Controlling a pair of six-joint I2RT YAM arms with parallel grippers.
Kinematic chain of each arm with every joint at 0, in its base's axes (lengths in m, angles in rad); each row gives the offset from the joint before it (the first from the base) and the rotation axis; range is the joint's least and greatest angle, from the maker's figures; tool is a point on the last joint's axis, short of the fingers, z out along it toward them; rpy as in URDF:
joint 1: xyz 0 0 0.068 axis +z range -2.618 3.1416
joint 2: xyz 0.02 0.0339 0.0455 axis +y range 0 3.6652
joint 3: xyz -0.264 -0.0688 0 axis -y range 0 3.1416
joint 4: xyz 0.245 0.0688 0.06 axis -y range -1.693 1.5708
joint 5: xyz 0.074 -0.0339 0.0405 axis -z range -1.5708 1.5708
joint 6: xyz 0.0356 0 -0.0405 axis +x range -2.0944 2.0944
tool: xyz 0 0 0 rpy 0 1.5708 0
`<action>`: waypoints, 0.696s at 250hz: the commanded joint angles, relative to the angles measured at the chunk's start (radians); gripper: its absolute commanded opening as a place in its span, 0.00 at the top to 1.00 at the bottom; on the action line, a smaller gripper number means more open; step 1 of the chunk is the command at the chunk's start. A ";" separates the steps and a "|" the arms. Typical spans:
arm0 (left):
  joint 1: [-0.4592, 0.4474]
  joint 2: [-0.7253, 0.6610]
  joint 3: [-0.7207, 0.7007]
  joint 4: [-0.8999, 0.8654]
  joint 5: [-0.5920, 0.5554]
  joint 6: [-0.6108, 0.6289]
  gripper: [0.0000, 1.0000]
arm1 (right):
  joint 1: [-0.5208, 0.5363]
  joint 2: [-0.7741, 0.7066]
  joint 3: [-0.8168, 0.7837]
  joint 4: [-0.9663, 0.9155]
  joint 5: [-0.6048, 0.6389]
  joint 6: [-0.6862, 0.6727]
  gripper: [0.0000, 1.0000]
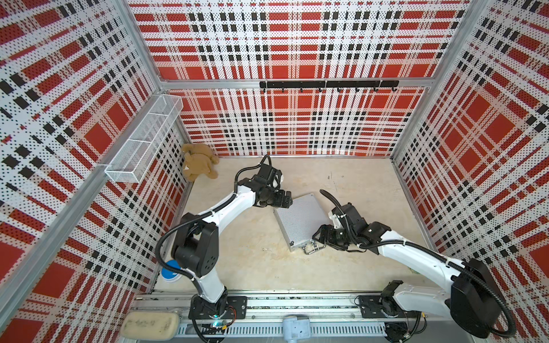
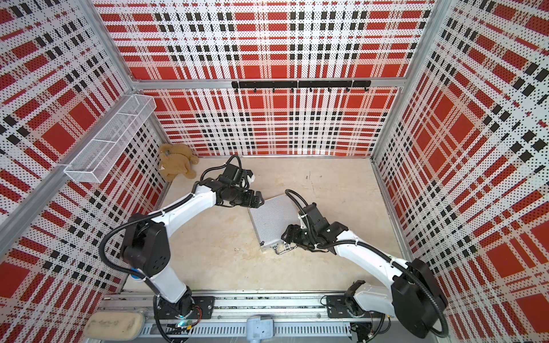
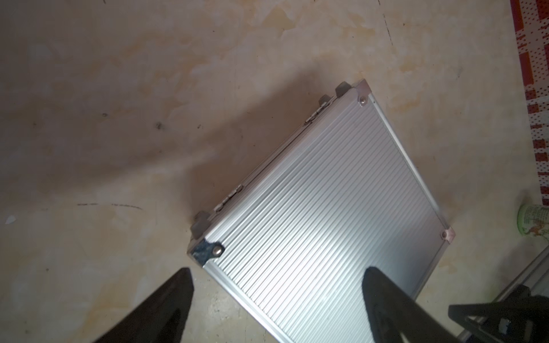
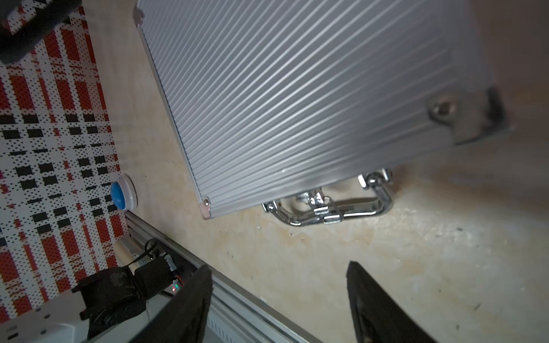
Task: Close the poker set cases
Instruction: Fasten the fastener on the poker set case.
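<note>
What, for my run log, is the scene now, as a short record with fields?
case: silver, ribbed, lid down, flat on table
handle: chrome, on the case's near edge
left gripper: jaws open, empty, by the case's hinge-side corner
right gripper: jaws open, empty, beside the handle
teddy bear: far left corner

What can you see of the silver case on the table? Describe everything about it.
The silver case is flat, roughly square, ribbed and apparently aluminium, with riveted metal corner caps. A chrome handle lies folded out at the near edge. Two hinges and grey feet sit on the opposite edge. It is closed. It lies flat, turned askew, on the beige table, and nothing grips it.
</note>
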 commanded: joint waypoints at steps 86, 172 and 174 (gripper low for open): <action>-0.035 0.169 0.159 -0.103 -0.029 0.172 0.13 | 0.144 -0.070 -0.213 0.277 0.180 0.296 0.28; -0.018 0.232 0.178 -0.099 -0.055 0.175 0.23 | 0.195 0.037 -0.256 0.436 0.274 0.372 0.32; -0.018 0.233 0.178 -0.099 -0.057 0.176 0.23 | 0.194 0.040 -0.256 0.438 0.275 0.373 0.33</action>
